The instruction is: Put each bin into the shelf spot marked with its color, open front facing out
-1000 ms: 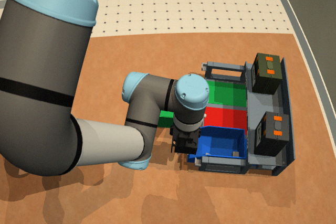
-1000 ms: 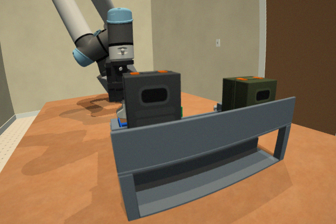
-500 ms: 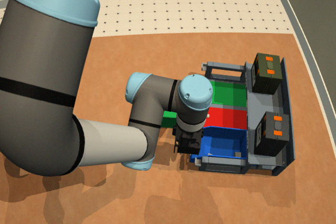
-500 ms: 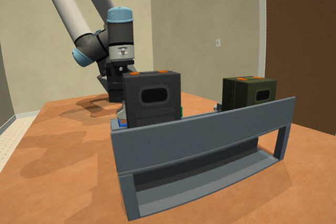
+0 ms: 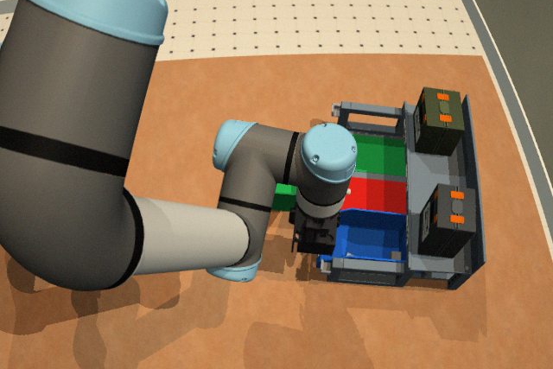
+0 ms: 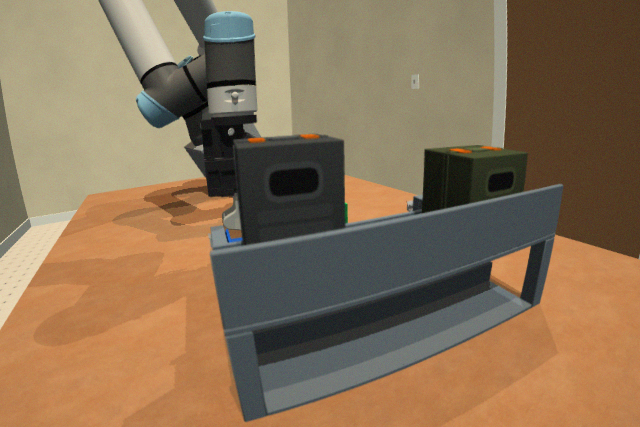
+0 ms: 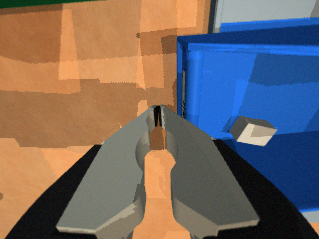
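the gripper (image 7: 159,116) is closed with nothing between its jaws, tips pressed together and pointing down at the wooden table (image 5: 223,320); it hangs just beside the outer wall of the blue bin (image 5: 372,235), on the side facing away from the shelf's back; whether the fingers touch that wall cannot be told from the wrist view, though they look very close; the blue bin sits in the nearest spot of the grey shelf (image 5: 473,177), next to the red mark (image 5: 379,193), and the green mark (image 5: 384,155) lies beyond the red one; a small pale block (image 7: 252,130) rests inside the blue bin; part of a green bin (image 5: 283,196) shows on the table under the arm's wrist (image 5: 327,152), mostly hidden by it; on the shelf's top board stand two closed cases with orange latches, a dark grey case (image 6: 289,187) above the blue bin's end and an olive case (image 6: 473,176) at the far end; from the exterior view only a sliver of the blue bin (image 6: 233,239) shows behind the shelf's back panel (image 6: 361,262).
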Controlling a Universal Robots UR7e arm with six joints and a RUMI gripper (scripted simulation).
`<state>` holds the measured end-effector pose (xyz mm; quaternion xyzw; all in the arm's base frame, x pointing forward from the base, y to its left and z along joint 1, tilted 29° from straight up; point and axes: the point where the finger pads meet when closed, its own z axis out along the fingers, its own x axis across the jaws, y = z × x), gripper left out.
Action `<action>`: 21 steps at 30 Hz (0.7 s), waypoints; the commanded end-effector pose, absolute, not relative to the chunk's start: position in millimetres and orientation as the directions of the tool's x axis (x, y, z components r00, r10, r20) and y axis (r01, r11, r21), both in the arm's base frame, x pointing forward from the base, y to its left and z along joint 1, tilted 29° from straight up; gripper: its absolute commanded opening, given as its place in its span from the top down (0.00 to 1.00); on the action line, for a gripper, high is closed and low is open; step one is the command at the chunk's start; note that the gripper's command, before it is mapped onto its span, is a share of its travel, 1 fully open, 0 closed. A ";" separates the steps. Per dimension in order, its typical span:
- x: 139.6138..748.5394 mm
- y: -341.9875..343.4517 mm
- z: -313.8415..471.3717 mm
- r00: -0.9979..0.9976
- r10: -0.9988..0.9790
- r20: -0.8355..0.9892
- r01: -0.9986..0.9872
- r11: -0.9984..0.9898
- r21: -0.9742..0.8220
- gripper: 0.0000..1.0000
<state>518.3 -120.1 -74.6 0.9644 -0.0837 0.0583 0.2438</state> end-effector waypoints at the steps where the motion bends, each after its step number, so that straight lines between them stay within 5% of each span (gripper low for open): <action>1: 525.4 -120.5 -73.0 0.979 -0.132 0.156 -0.190 -0.867 0.461 1.00; 21: 537.8 -122.2 -71.0 0.979 -0.132 0.156 -0.190 -0.867 0.461 1.00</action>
